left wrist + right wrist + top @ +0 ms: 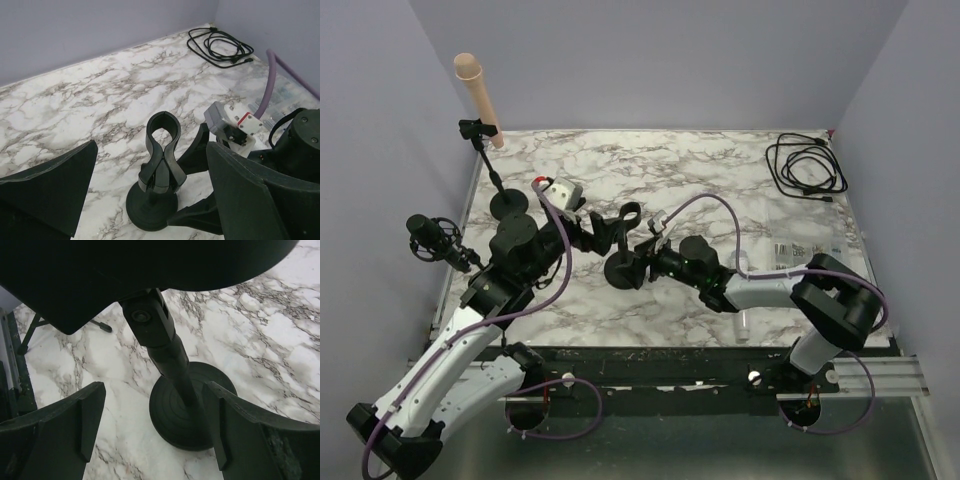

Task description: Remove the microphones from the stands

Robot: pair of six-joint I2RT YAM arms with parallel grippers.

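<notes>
Although the top view has the left gripper [600,232] and right gripper [645,250] crowding one stand [623,270] mid-table, the only thing resembling a microphone [428,233] sits well apart at the left edge. From the left wrist, that stand's clip [162,132] is empty between spread fingers, so a grab here would merely tip it. The right wrist shows its fingers wide apart beside the base [187,410], holding nothing, and no containers appear.

You were working in a robotics lab cell: a marble-patterned desk [720,170] boxed in by plain lavender walls [670,60], with an aluminium rail [895,372] along its near edge.
</notes>
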